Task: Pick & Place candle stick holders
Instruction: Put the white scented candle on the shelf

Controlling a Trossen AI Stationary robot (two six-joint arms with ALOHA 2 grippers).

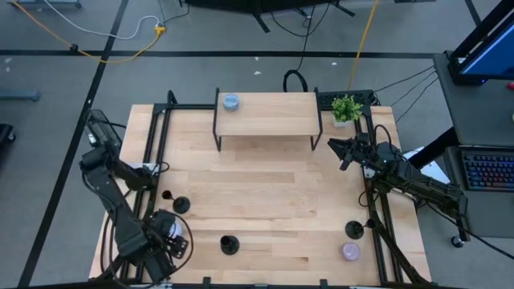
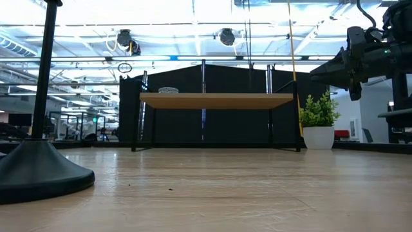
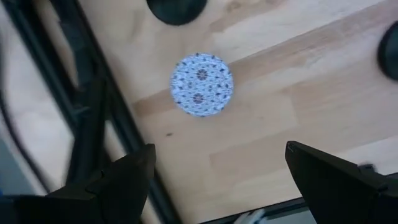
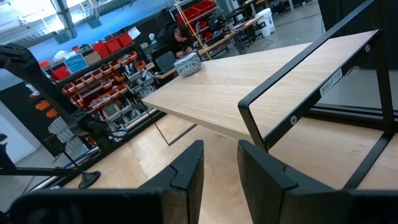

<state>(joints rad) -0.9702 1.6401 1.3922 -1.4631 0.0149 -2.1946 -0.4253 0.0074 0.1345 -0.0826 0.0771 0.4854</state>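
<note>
Three black candle stick holders stand on their disc bases on the table: one beside my left arm, one near the front edge and large in the low view, one at the right. My left gripper hangs open at the near left corner, pointing down. A blue-white patterned tin lies flat on the table below it, just past its fingers. Two holder bases show at that view's edges. My right gripper waits level at the far right, fingers a narrow gap apart, nothing between them.
A low wooden shelf on black legs stands at the far edge with a blue tin on top. A potted plant stands to its right. A lilac tin lies near the right front corner. Black frame rails run along the table's left side.
</note>
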